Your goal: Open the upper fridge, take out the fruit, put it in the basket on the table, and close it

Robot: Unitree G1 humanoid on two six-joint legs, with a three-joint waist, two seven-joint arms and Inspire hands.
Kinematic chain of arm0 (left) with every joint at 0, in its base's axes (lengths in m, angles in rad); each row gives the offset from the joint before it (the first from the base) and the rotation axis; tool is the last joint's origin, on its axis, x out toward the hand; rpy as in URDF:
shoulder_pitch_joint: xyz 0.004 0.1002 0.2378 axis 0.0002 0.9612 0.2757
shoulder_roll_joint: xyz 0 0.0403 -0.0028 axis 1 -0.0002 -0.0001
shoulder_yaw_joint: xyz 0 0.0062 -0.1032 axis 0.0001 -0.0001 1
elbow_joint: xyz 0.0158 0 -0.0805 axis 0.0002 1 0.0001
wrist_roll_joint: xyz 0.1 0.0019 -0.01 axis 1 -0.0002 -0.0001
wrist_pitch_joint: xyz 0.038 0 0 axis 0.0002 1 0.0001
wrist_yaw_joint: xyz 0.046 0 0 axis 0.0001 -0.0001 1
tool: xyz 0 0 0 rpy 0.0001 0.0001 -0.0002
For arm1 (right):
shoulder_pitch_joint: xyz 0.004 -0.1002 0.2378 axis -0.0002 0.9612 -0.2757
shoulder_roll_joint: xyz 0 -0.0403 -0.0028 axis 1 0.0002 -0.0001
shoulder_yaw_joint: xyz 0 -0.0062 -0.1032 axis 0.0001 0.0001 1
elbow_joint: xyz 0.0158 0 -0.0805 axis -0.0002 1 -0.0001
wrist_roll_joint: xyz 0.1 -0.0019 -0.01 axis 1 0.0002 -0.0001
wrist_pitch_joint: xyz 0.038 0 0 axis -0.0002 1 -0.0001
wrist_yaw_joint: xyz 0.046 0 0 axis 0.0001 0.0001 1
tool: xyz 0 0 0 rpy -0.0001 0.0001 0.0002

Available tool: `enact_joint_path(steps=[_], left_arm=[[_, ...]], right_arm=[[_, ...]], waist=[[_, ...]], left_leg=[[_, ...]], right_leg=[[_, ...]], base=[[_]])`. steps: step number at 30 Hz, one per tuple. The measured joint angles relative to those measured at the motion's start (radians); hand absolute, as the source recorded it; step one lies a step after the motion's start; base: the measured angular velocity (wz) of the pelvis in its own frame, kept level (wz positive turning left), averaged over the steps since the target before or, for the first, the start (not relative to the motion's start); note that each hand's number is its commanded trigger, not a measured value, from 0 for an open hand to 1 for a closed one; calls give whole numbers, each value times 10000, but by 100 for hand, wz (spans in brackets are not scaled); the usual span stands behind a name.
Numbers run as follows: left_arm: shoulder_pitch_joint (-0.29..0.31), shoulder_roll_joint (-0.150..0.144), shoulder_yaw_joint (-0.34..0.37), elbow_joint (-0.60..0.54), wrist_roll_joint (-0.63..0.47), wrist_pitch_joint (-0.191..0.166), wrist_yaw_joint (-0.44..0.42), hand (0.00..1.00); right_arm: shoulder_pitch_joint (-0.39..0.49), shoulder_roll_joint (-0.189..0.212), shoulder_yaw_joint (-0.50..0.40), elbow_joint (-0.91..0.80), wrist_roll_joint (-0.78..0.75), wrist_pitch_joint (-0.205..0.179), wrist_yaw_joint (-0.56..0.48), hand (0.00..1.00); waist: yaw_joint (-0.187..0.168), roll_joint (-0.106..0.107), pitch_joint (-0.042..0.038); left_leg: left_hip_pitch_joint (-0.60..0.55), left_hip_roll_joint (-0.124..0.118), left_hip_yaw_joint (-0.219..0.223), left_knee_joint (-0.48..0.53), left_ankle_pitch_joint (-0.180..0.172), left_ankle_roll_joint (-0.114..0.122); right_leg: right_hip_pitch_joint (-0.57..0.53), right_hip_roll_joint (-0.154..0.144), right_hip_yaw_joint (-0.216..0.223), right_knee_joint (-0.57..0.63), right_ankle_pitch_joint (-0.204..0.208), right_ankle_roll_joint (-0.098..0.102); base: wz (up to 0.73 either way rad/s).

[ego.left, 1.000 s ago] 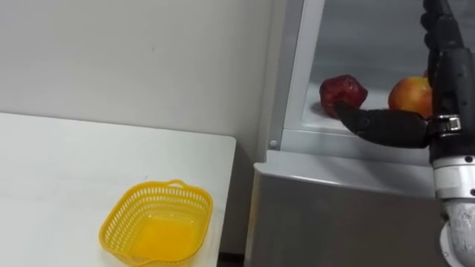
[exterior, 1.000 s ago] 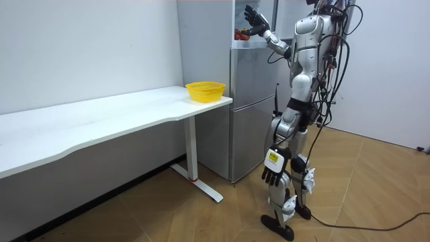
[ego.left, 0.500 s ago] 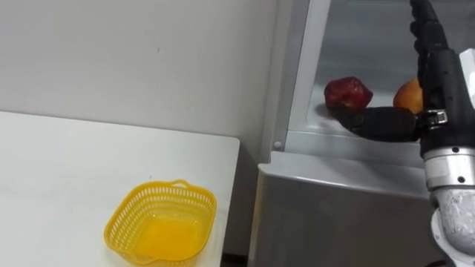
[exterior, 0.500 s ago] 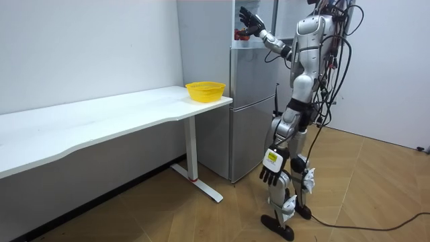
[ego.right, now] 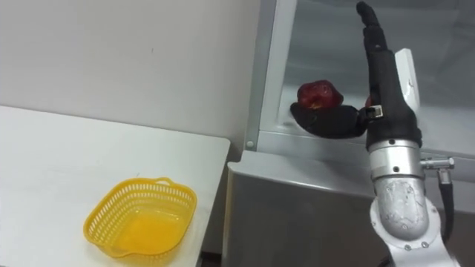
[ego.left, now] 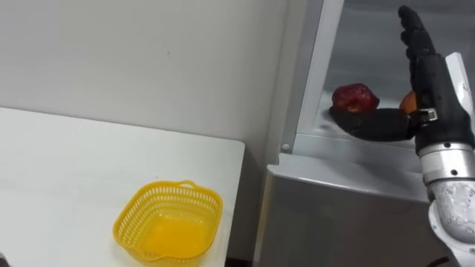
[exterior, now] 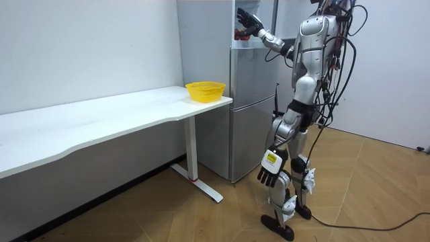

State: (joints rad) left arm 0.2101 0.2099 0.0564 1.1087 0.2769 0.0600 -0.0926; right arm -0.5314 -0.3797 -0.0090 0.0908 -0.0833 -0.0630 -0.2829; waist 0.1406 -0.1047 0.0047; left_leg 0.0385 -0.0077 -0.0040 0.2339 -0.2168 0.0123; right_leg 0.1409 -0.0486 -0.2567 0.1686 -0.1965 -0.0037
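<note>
Left eye view puts the right hand [ego.left: 434, 104] raised inside the upper fridge compartment [ego.left: 334, 142]. Its fingers are straight and together, pointing up, and its thumb [ego.left: 371, 124] is stretched out flat to the left. It holds nothing.

The red fruit [ego.left: 355, 97] sits on the compartment's floor to the left of the palm, directly above the thumb as seen from here. Whether the thumb touches it or lies just in front of it I cannot tell. A second, orange fruit [ego.left: 409, 101] sits right of the red one, close against the palm and partly hidden by it.

The red fruit is roundish, so no axis governs the grasp. What matters is that it lies in the open angle between thumb and fingers. My judgement is that the fingers need to sweep left and curl down around it.

In the room view the left hand [exterior: 267, 176] hangs low by the thigh with loose fingers, well away from the fridge, so the right hand is much the nearer. The yellow basket [ego.left: 148, 200] waits on the white table [ego.left: 67, 163], down and to the left.
</note>
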Motion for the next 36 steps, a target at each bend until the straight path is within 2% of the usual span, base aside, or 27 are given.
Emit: enact_joint_path(steps=[8,15,21,30,36], left_arm=[[-18,44,-33,-136,3,62,23,0],[6,48,-33,-298,10,381,-94,0],[46,67,-33,-442,11,638,-284,0],[53,73,-35,-498,6,664,-505,0],[33,73,-21,-498,7,735,-551,0]], right_arm=[[-250,-254,431,613,53,13,177,0],[-414,-666,650,724,-4,387,643,0],[-701,-702,667,931,-10,652,964,0],[-968,-768,669,1021,-5,864,1588,0],[-981,-839,680,1064,41,871,2150,0]], waist=[[8,-53,-18],[0,-162,16],[15,-165,17],[19,-168,12],[55,-176,4]], left_leg=[[-83,-17,5,56,26,16],[-106,-27,-5,46,27,18],[-167,-20,-11,32,25,16],[-170,-23,-58,59,26,17],[-144,-24,-59,110,26,17]], right_leg=[[-153,-16,18,1,0,0],[-195,-21,43,0,0,0],[-216,-10,42,15,0,0],[-214,-10,38,21,0,0],[-219,-15,49,22,0,0]], base=[[0],[0],[0],[0],[0]])
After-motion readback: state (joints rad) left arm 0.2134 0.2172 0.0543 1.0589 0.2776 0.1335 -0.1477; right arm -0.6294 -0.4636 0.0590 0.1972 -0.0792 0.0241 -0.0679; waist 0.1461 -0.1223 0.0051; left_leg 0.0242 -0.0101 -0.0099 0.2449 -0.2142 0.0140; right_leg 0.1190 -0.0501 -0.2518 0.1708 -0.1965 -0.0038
